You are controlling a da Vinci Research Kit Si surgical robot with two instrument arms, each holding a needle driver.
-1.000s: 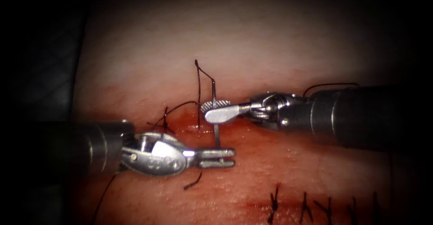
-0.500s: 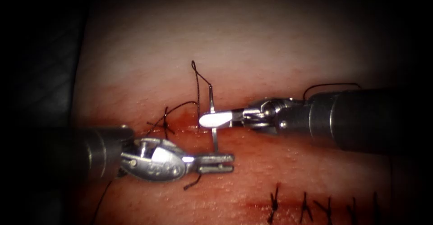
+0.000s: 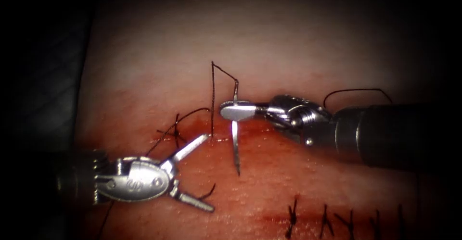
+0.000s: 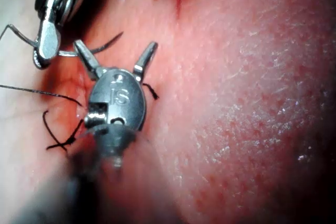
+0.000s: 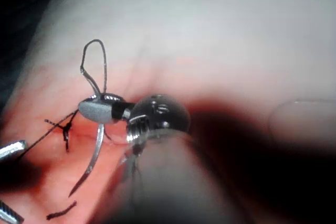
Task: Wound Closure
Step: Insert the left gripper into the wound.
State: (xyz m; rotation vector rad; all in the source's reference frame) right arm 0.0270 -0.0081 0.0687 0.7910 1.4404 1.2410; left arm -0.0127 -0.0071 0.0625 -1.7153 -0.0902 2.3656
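Just sitting in the dark all around, edges fading to black. Getting light only in the middle, glowing pale and falling off fast. Can't really tell what's behind.

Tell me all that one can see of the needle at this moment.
The needle is thin, curved, bright metal. The right tool has its jaws shut on it near the thread end; black thread leaves that end. The body hangs below the jaws, its point free above the tissue, not in it. In the right wrist view the curve and sharp tip are plain. The left tool, jaws open, holds nothing.
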